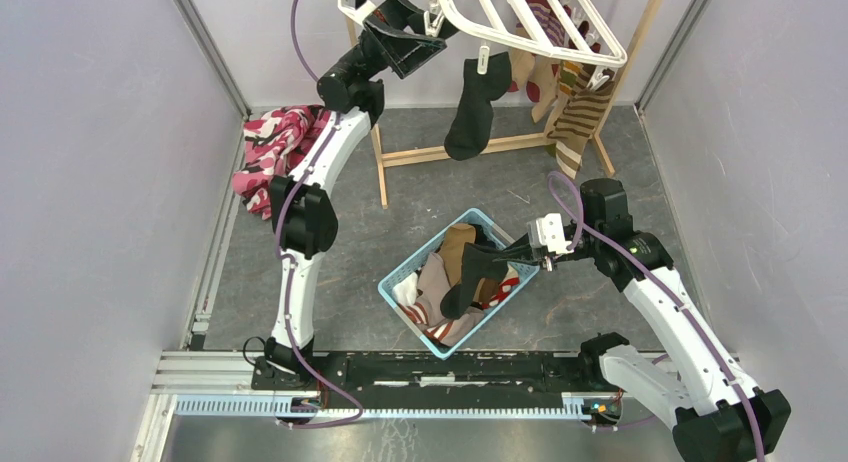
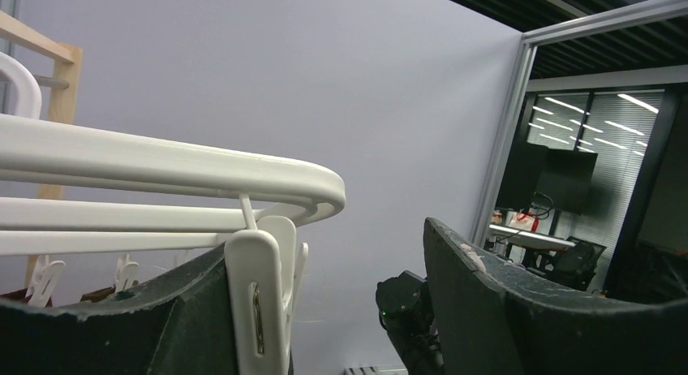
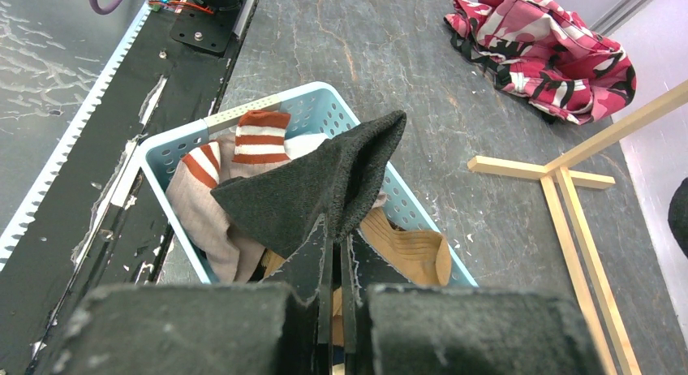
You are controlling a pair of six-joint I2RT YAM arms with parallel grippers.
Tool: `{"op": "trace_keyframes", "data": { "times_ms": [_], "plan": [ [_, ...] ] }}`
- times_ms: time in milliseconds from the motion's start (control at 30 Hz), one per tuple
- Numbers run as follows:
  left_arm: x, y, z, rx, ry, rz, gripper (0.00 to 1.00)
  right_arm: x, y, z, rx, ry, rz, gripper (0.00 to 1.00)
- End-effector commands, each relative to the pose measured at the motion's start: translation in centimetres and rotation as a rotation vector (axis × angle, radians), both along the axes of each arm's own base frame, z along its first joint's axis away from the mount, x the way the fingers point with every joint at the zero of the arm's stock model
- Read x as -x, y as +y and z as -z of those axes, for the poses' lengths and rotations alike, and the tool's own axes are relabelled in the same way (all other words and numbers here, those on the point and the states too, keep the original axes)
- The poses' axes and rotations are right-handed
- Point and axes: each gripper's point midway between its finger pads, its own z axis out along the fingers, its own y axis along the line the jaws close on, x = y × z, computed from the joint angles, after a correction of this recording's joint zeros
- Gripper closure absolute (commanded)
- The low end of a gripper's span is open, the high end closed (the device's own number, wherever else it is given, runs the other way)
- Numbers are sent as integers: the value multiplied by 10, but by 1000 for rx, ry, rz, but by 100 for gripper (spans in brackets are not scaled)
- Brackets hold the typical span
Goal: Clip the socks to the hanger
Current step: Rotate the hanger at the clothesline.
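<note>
The hanger hung tilted from the wooden stand at the far end of the worktop. A black sock dangled from a clip at its near left side. Brown striped socks and others hung bunched under its right end, where they could not be told apart.

The left end effector was raised to the hanger's left corner, with its fingers well apart. In the left wrist view a white clip hung from the curved rim just beside the left finger. Whether they touched could not be told. The right finger stood clear of the clip, with open space between them.

The right end effector reached over the blue basket, which sat at an angle in the middle of the worktop. Its fingers were pressed together on a dark sock, pinching it near one edge. That sock rose in a fold above the pile and drooped back toward the basket. Below it lay a sock with a red and white striped cuff and a tan sock.

A pink, red and black cloth lay crumpled at the left edge of the worktop, next to the left arm.
</note>
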Motion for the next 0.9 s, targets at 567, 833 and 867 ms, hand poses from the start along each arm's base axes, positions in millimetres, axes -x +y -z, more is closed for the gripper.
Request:
{"op": "trace_keyframes", "data": {
  "times_ms": [567,833,867],
  "plan": [
    [-27,-8,9,-66,59,-91,24,0,1,-17,-27,-46,-20,100],
    [-25,-4,2,-87,32,-227,20,1,1,-16,-23,-43,-24,100],
    [-24,-3,2,-86,26,-229,19,1,1,-16,-23,-44,-24,100]
  ]
}}
